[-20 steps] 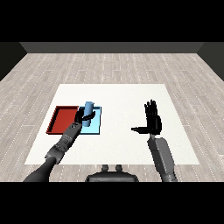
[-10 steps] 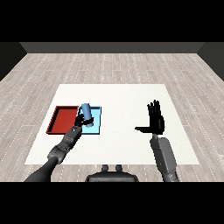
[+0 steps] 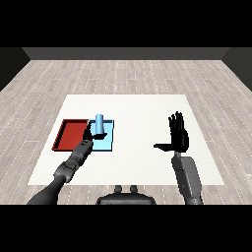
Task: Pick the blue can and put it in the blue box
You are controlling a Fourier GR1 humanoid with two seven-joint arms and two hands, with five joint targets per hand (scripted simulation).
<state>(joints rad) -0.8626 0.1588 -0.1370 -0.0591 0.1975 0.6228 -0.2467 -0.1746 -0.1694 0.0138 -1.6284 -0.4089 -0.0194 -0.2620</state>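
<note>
Blue can [image 3: 99,123]: upright over the light blue tray [image 3: 106,143], toward its far end, just beside the red tray [image 3: 71,134]. Whether resting on the tray floor or held slightly above it, cannot tell from the head view. Left hand [image 3: 88,134] close against the can's near left side, dark fingers low by its base; whether curled round it or already eased off, cannot tell. Right hand [image 3: 178,135] well apart on the other side, raised above the white table [image 3: 147,113], fingers straight and spread, thumb stuck out sideways, holding nothing.

Judged from the head view alone: carry done, can at the blue tray where it belongs. Left to do, probably: letting go if not yet done, and drawing the left arm clear without tipping the can.

Surface: plain white tabletop, both trays side by side at the left, touching or nearly so. Room: pale wood-plank floor all round, dark wall at the back.
</note>
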